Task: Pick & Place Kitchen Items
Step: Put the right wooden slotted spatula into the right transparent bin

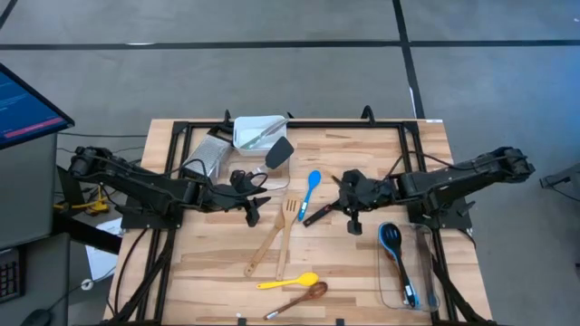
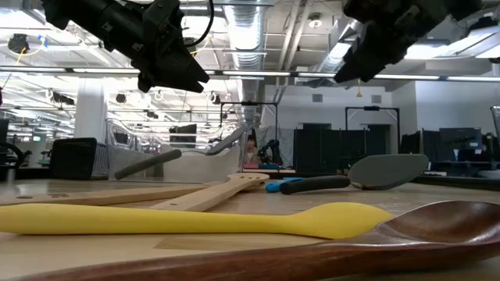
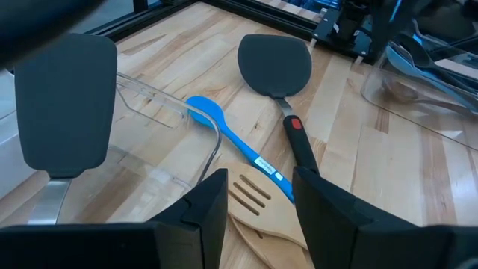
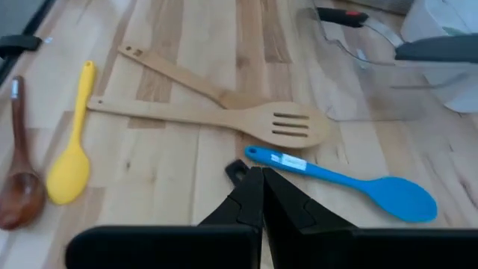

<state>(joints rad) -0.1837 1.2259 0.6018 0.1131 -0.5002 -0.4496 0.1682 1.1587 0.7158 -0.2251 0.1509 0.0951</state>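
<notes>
Several kitchen items lie flat on the wooden table: a blue spoon (image 1: pixel 312 187), a black spatula with a red mark on its handle (image 3: pixel 293 127), a wooden slotted turner (image 4: pixel 287 127), a wooden spoon (image 4: pixel 175 73), a yellow spoon (image 1: pixel 288 282) and a dark brown wooden spoon (image 1: pixel 299 297). Another black spatula (image 1: pixel 279 152) leans on a clear tub (image 1: pixel 256 131). My left gripper (image 3: pixel 258 209) hangs open above the turner's head, holding nothing. My right gripper (image 4: pixel 261 196) is shut and empty, raised above the blue spoon's handle end and the black spatula's handle.
A second clear tub (image 1: pixel 403 272) at the near right holds several utensils, blue and black ones among them. A metal grater-like thing (image 1: pixel 210 152) lies at the far left. A black frame (image 1: pixel 299 125) runs along the table's far edge.
</notes>
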